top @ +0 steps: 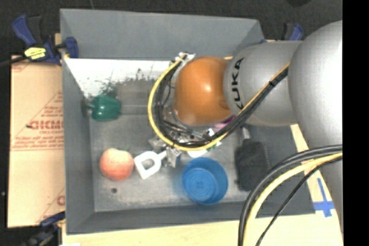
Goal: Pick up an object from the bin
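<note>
Grey metal bin (pixel 161 37) holding a green toy (pixel 105 107), an apple (pixel 116 163), a blue bowl (pixel 203 181), a black block (pixel 250 164) and, front centre between apple and bowl, a white plastic piece (pixel 146 165). My gripper (pixel 168 150) is just beside that piece; the arm's orange cover (pixel 199 92) hides the jaws, so I cannot tell their state.

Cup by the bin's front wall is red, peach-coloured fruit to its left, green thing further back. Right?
Not quite: the camera view shows the cup is blue, not red. The peach-coloured fruit does lie to its left, the green thing further back.
</note>
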